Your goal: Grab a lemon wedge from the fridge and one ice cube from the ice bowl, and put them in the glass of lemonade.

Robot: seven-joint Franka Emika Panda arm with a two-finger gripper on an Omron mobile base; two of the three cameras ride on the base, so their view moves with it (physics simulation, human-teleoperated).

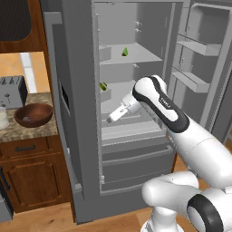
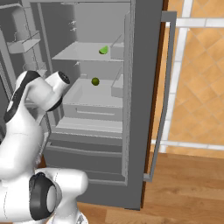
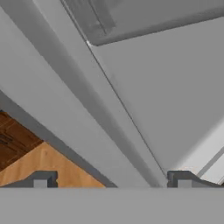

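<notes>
Nearest the cameras, the white arm (image 1: 190,136) rises from the base and reaches in front of the open fridge (image 1: 81,113), to the inner side of its left door. Its end effector (image 3: 112,180) shows in the hand view as 2 dark fingertips (image 3: 41,179) set wide apart with nothing between them; past them lie grey fridge panels, a strip of light wood floor (image 3: 48,166) and a corner of dark cabinet wood. In the left base view the hand (image 1: 118,112) sits low in front of the fridge's middle section, just above the ribbed drawer fronts (image 1: 136,136), pointing toward the fridge's left door.

Deeper in, the left base view shows 2 small green pieces: the lemon wedge (image 1: 125,52) on the upper shelf near its back, and a darker green item (image 1: 103,86) at the left edge of the shelf below, above and apart from the hand. The right base view shows the same pair from the other side, the wedge (image 2: 103,50) by the right edge of the upper shelf and the round green item (image 2: 95,81) lower down, and adds the right door (image 2: 153,100) with its long handle against an orange tiled wall.

The left base view alone takes in the granite surface (image 1: 31,129) left of the fridge: the brown ice bowl (image 1: 33,114) near its front edge, the glass of lemonade (image 1: 2,118) at the picture's left edge beside the bowl, and the grey toaster (image 1: 12,92) behind both. Farthest right, the other door's shelves (image 1: 199,63) stand open.
</notes>
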